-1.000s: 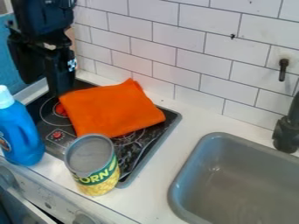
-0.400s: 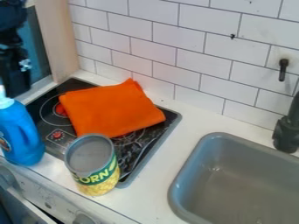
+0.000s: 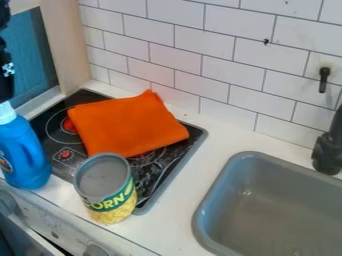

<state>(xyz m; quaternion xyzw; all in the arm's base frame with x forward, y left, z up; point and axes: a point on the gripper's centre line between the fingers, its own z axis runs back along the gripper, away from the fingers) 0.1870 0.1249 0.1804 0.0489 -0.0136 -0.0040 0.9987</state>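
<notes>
The black gripper (image 3: 5,82) is at the far left edge, partly cut off by it, just above the white cap of the blue bottle (image 3: 25,152). A folded orange cloth (image 3: 127,125) lies over the back and middle of the black stovetop (image 3: 163,175). The corn can (image 3: 107,187) stands upright at the stovetop's front edge, its grey top facing up. To the left of the can, the bottle stands upright by the stovetop's left side.
A grey sink (image 3: 280,207) is set into the white counter (image 3: 184,205) at the right, with a black faucet (image 3: 327,150) at its back. White wall tiles (image 3: 200,60) rise behind. Stove knobs (image 3: 97,249) line the front.
The arm and gripper have moved left, from over the stovetop's back left corner to the view's left edge. The cloth, can and bottle have stayed put.
</notes>
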